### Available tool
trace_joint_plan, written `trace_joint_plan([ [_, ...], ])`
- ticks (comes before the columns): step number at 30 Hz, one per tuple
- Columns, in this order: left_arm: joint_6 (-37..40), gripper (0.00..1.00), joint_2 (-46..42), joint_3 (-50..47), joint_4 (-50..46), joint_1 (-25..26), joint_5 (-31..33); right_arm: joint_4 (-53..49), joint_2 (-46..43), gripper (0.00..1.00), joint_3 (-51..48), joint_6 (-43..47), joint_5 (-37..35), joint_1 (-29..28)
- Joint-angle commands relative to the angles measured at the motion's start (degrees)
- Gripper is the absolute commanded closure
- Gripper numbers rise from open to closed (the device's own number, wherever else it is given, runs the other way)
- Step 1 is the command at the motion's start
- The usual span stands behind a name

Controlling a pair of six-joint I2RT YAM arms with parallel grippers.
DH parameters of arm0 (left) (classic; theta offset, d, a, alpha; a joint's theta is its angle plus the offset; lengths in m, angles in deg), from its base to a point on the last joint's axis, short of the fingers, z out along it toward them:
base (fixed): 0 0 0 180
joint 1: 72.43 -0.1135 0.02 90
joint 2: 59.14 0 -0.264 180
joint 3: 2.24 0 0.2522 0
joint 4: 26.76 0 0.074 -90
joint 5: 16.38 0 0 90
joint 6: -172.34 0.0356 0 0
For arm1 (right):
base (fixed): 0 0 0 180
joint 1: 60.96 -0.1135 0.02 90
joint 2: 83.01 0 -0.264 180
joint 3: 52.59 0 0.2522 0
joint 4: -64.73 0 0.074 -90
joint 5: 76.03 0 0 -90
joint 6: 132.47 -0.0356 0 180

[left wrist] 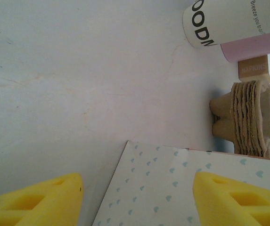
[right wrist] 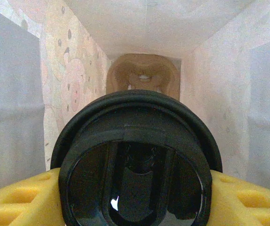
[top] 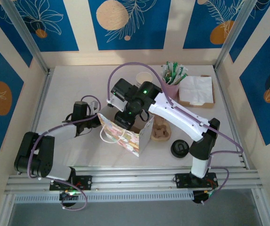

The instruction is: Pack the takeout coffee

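Note:
The takeout coffee (right wrist: 135, 155), seen from above as a round black lid, sits between the yellow fingers (right wrist: 21, 197) of my right gripper (right wrist: 135, 197), which is shut on it. It hangs inside the patterned paper bag (top: 125, 136), whose walls (right wrist: 73, 70) rise on both sides. A brown pulp carrier (right wrist: 143, 70) lies at the bag's bottom, below the cup. My right gripper (top: 125, 120) reaches down into the bag's mouth. My left gripper (top: 93, 120) stands open at the bag's left end, one finger (left wrist: 238, 197) over the heart-printed panel (left wrist: 172, 188) and the other over the table.
A stack of brown carriers (top: 161, 129) stands right of the bag, also seen as a stack of carriers (left wrist: 250, 117). A black lid lies near the right arm. At the back are pale cups (top: 144, 77), a pink cup of sachets (top: 172, 84) and a napkin box (top: 196, 90).

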Motion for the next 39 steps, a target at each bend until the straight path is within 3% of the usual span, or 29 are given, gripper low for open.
trace_joint_plan([
  [1,1.9,0.36,-2.0,-0.8,-3.5,0.3,3.0,-0.1,0.8,0.42,-0.9,0.0,0.1,-0.2],
  [11,1.2,0.37,-0.4,0.4,-7.5,0.2,5.4,-0.5,3.4,0.43,-2.3,0.6,-0.8,-0.2],
  [39,-2.0,0.38,3.4,-1.5,-4.1,0.2,4.1,6.9,7.9,0.46,-4.9,-1.2,-0.3,-1.4],
])
